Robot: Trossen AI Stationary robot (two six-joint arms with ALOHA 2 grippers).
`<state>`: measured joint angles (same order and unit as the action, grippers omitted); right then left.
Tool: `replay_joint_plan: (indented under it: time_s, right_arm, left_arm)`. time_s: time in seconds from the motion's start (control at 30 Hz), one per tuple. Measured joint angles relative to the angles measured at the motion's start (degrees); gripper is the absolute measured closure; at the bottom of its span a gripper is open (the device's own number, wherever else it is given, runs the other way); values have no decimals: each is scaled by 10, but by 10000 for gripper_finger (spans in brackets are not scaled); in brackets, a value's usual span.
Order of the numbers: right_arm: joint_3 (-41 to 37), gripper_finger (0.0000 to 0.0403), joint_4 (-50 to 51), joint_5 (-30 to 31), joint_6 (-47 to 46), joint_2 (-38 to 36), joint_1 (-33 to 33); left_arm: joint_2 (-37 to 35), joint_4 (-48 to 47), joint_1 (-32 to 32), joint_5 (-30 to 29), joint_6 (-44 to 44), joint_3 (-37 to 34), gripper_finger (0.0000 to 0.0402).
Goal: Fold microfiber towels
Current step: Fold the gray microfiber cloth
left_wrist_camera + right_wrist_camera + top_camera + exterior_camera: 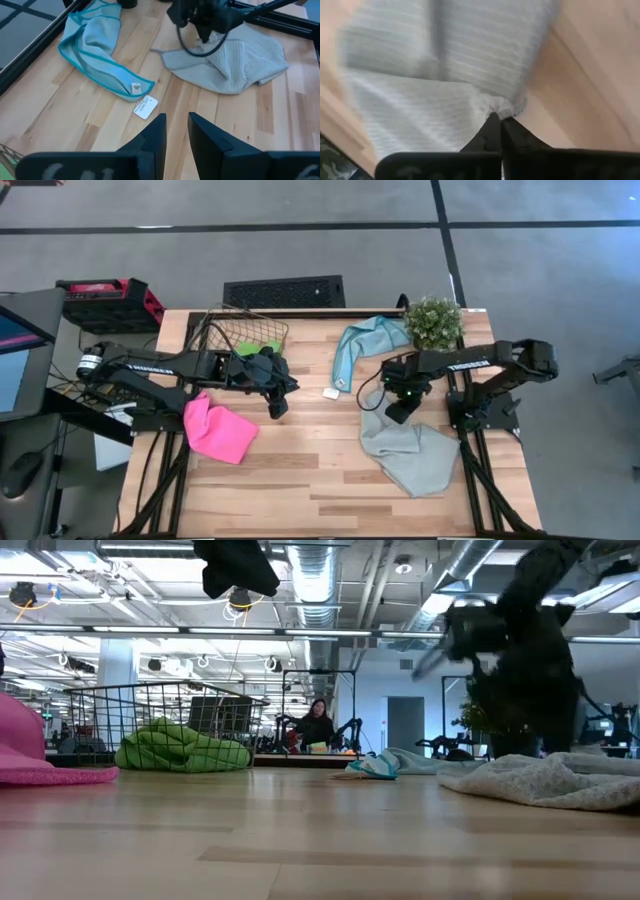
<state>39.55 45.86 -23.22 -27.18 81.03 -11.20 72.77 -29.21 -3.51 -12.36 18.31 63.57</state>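
Observation:
The pale grey towel (412, 452) lies crumpled on the table's right side; it also shows in the low view (545, 780). My right gripper (398, 412) is shut on its far end. The light teal-blue towel (365, 340) lies at the far middle, its white tag (135, 88) toward the centre. The hot pink towel (218, 430) lies bunched at the left. The bright green towel (265, 346) lies in the wire basket (225, 330). My left gripper (278, 408) hovers near the table's middle, a little open and empty (177, 131). My right gripper pinches a small bunched pucker of the grey towel (496, 106) between its two fingertips, coming from above and pointing down. One layer or several, I cannot tell. The cloth spreads away from the pinch, and the towel's near part (425, 470) lies on the table.
A small potted plant (433, 322) stands at the far right corner, next to the teal-blue towel. A white card (331, 392) lies on the wood between the two grippers. Bare wood runs along the near edge (310, 500). A person (316, 725) sits far behind the table.

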Motion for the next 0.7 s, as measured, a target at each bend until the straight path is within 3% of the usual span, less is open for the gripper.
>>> replay_joint_plan:
  time_s: [0.13, 0.47, 0.7]
  right_arm:
    - [54, 396, 29, 19, -3, -33, 20]
    - [204, 400, 81, 149, 2, -93, 86]
    - [288, 401, 87, 141, 118, -113, 128]
  left_arm:
    - [0, 0, 0, 0, 1, 0, 331]
    - [23, 7, 0, 0, -13, 0, 331]
    - [107, 95, 0, 55, -90, 0, 331]
